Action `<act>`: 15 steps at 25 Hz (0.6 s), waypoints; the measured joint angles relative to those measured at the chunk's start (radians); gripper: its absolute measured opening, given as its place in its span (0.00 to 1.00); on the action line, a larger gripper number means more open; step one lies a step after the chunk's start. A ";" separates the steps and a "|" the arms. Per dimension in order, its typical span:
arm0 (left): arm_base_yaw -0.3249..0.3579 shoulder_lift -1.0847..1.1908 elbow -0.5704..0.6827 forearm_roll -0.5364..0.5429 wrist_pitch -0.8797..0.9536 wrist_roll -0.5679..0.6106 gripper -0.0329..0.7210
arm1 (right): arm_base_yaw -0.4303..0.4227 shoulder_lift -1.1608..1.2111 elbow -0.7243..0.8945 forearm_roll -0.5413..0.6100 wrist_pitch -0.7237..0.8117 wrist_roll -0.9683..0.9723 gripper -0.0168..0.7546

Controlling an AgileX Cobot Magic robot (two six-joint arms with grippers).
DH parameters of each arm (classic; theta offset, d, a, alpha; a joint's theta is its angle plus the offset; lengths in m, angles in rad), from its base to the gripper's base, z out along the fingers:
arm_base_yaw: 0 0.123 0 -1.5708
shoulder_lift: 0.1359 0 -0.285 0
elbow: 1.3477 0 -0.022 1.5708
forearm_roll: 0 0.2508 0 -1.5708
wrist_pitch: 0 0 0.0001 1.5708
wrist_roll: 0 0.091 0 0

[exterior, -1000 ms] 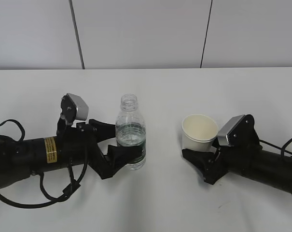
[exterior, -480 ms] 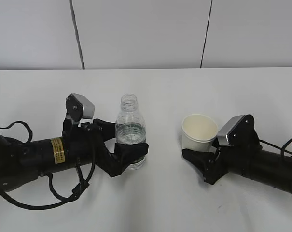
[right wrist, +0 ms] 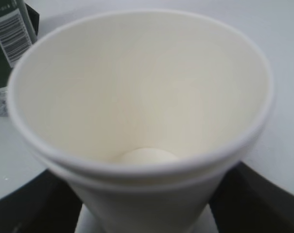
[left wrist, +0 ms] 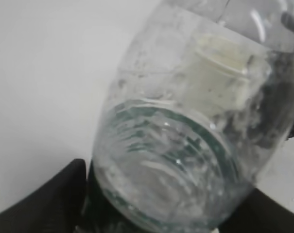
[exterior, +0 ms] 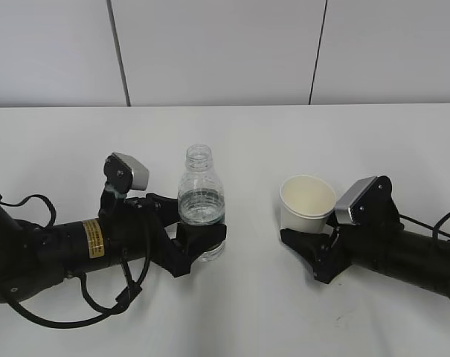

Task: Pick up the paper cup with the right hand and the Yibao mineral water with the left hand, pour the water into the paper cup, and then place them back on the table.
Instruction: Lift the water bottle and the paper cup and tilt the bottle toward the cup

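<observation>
- Bottle position decides the coming move: the Yibao mineral water stands upright at centre-left of the exterior frame, its long axis vertical, its uncapped mouth at the top, its base on the table.
- It sits at the tip of the left hand, whose arm comes in low from the lower left of the frame. One finger passes behind the green label and the other in front of the base, so the bottle lies between them. The left wrist view is filled by the bottle's clear upper body, dark finger parts at its bottom corners. Whether the fingers press it yet cannot be told.
- The paper cup stands upright at centre-right, mouth up, well apart from the bottle. The right hand reaches in from the lower right with its fingers either side of the cup's lower wall. The right wrist view looks down into the empty cup, dark finger parts at both bottom corners. A firm pinch cannot be confirmed.
- Each arm is nearer its own thing. The lift likely needs both grips closed first.
- Compared with a second ago, the left arm has slid further right, so the bottle sits deeper between its fingers. The cup and the right hand have not moved.
</observation>
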State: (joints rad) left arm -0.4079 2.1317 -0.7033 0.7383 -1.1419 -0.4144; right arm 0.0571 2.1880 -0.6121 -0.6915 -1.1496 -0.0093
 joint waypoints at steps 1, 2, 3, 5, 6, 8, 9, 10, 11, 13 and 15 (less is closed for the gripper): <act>0.000 0.000 0.000 -0.001 0.001 0.001 0.68 | 0.000 0.000 0.000 0.000 0.000 0.000 0.75; 0.000 0.000 0.000 -0.006 0.002 0.003 0.67 | 0.000 0.000 0.000 0.000 0.000 0.000 0.75; 0.000 0.000 0.000 -0.014 0.006 0.005 0.65 | 0.000 0.000 0.000 0.000 0.000 0.000 0.75; 0.000 0.000 0.000 -0.025 0.006 0.005 0.62 | 0.000 0.000 0.000 0.000 0.000 0.000 0.75; 0.000 0.000 0.000 -0.030 0.007 0.007 0.60 | 0.000 0.000 0.000 0.000 0.000 0.000 0.75; 0.000 0.000 0.000 -0.035 0.008 0.009 0.58 | 0.000 0.000 0.000 0.000 0.000 0.000 0.75; 0.000 0.000 0.000 -0.036 0.008 0.009 0.57 | 0.000 0.000 0.000 0.000 0.000 0.000 0.75; 0.000 0.000 0.000 -0.036 0.008 0.010 0.56 | 0.000 0.000 0.000 0.000 0.000 0.000 0.75; 0.000 0.000 0.000 -0.036 0.008 0.010 0.56 | 0.000 0.000 0.000 0.000 0.000 0.000 0.75; 0.000 0.000 0.000 -0.036 0.008 0.010 0.56 | 0.000 0.000 0.000 0.000 0.000 0.000 0.75; 0.000 0.000 0.000 -0.036 0.008 0.013 0.56 | 0.000 0.000 0.000 0.000 0.000 0.000 0.75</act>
State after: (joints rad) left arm -0.4079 2.1317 -0.7033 0.7019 -1.1341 -0.4011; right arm 0.0571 2.1880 -0.6121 -0.6915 -1.1496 -0.0093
